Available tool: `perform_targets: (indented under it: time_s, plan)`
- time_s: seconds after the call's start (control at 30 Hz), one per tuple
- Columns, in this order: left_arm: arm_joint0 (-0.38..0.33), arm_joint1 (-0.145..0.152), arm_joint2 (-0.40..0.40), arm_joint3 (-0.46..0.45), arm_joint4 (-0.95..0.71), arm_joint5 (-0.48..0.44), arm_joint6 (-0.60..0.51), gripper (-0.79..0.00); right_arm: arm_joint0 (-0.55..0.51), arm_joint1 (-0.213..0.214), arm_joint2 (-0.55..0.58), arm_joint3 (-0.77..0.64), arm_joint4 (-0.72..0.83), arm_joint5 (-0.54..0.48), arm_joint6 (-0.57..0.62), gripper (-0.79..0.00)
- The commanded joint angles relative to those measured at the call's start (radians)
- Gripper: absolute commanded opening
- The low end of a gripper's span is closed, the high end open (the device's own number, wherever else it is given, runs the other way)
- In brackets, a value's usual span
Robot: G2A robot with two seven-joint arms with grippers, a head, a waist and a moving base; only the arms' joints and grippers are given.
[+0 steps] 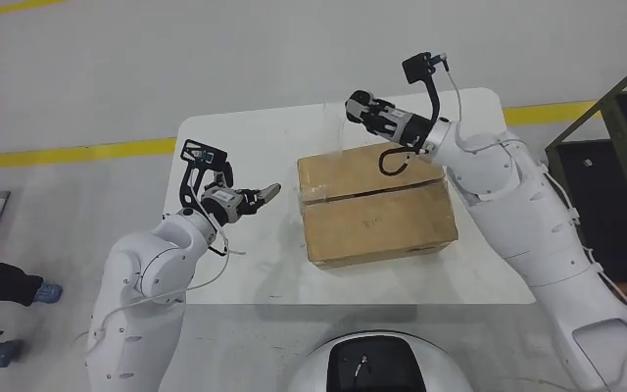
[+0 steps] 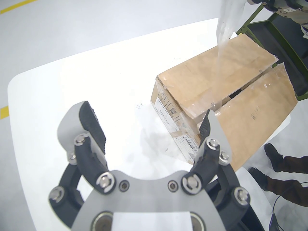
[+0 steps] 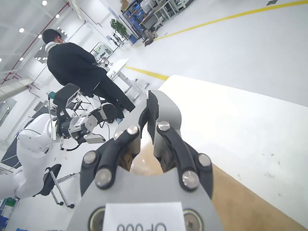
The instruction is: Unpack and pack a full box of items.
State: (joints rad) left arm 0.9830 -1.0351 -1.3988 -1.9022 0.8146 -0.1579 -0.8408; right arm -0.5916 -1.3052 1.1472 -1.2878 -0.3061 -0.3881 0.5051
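Brown cardboard at mid-bench: the box (image 1: pixel 377 208) sits from the centre of the white bench (image 1: pixel 245 147) toward 3 o'clock, its two top flaps (image 2: pixel 255 111) down and a dark gap showing along the seam (image 2: pixel 240 92). The right end effector (image 1: pixel 353 106), raised above the box's far edge at 12 o'clock, has its fingers pinched together on a clear tape strip (image 2: pixel 229 13) that rises taut from the seam. The left end effector (image 1: pixel 268 192) hovers just beside the box at 9 o'clock, fingers spread apart and holding nothing. The step in hand appears to be the unsealing, the first part of unpacking. The next move likely calls for drawing the strip up and away toward 12 o'clock until its lower end lets go, with the left end effector placed to steady the box or lift a flap. Open room lies from 9 to 12 o'clock, where bare bench surrounds the left arm. It is tighter at 3 and 6 o'clock, where the box stands near the bench edges and a green rack (image 2: pixel 264 34) waits beyond.
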Motion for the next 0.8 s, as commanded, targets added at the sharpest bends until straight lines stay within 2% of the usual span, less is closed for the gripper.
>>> perform_targets:
  time_s: [0.0,0.1,0.37,0.77]
  plan:
    - [0.0,0.0,0.0,0.0,0.0,0.0,0.0,0.0,0.0,0.0,0.0,0.0,0.0,0.0,0.0,-0.785]
    - [0.0,0.0,0.0,0.0,0.0,0.0,0.0,0.0,-0.003,0.0,-0.001,-0.005,-0.004,-0.003,-0.001,-0.785]
    - [0.0,0.0,0.0,0.0,0.0,0.0,0.0,0.0,-0.127,0.022,0.056,-0.112,0.011,-0.15,-0.011,-0.785]
    - [0.0,0.0,0.0,0.0,0.0,0.0,0.0,0.0,-0.239,0.058,0.175,-0.331,0.07,-0.152,0.098,-0.785]
